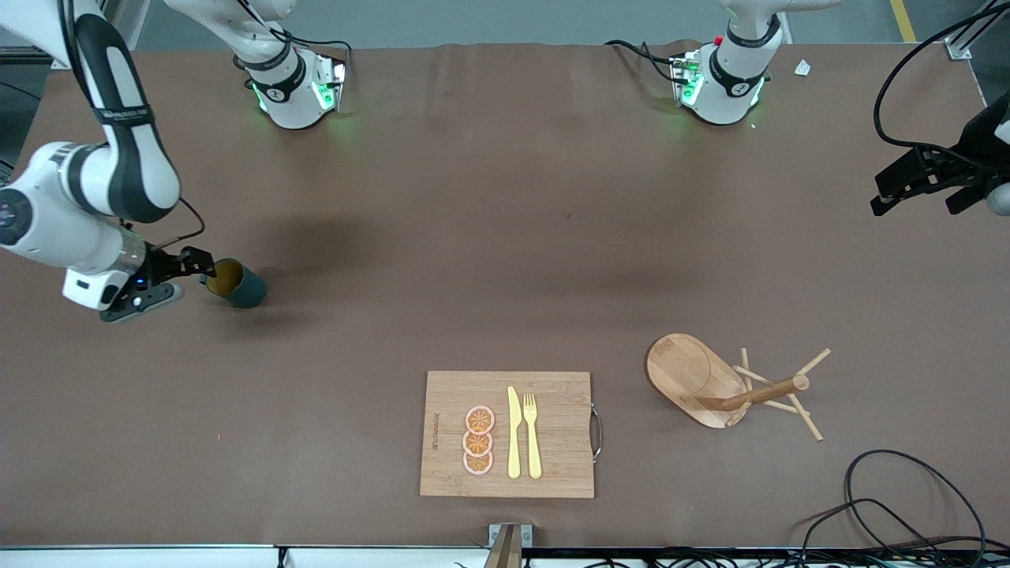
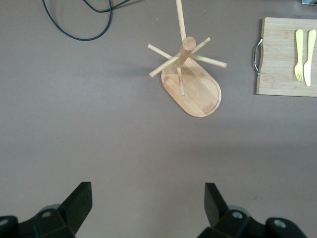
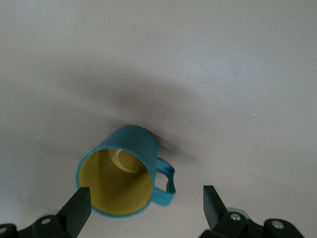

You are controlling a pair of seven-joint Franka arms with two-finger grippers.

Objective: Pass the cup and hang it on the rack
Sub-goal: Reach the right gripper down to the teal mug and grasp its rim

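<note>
Both hands stand wide open and empty, our right hand beside the cup at the right arm's end of the worktop, our left hand waiting above the rack's end, and we judge the cup light, rigid, best pinched across its rim.

Bamboo cutting board with metal handle, three orange slices, yellow knife, yellow fork, black cable
</note>
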